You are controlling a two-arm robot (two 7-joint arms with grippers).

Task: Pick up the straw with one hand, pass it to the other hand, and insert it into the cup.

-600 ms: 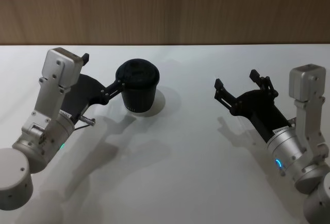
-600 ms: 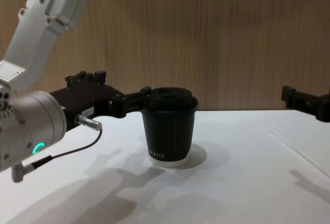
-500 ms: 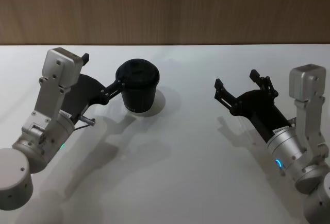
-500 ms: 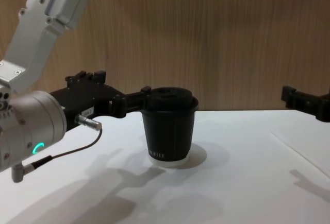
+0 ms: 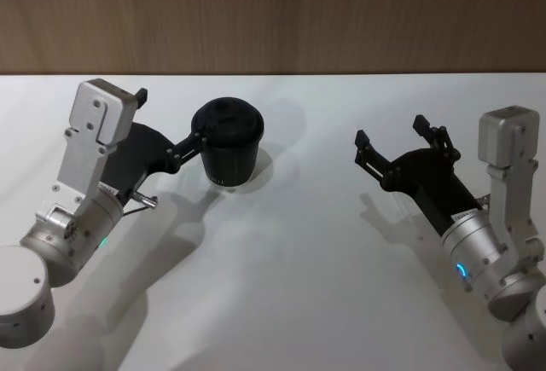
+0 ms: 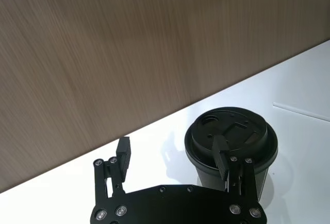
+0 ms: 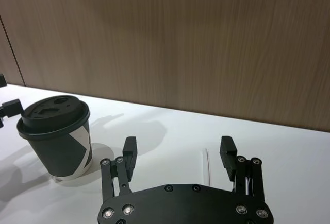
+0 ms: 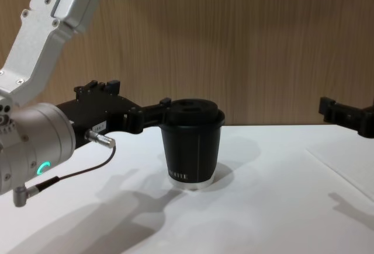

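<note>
Left gripper (image 5: 171,115) sat just left of the cup (image 5: 229,145), fingers spread, holding nothing. Well right of the cup, right gripper (image 5: 391,130) hovered, fingers apart, over the straw (image 7: 207,163) lying flat. Pickup looked unstarted; next, I'd say, descend and pinch.

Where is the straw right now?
The straw lies flat on the white table on the robot's right side, just ahead of the open right gripper, well apart from the cup.

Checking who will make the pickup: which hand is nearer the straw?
Right. The right hand, open, is close to the straw, which lies just ahead of its fingers; the left hand, open, sits far off beside the cup.
</note>
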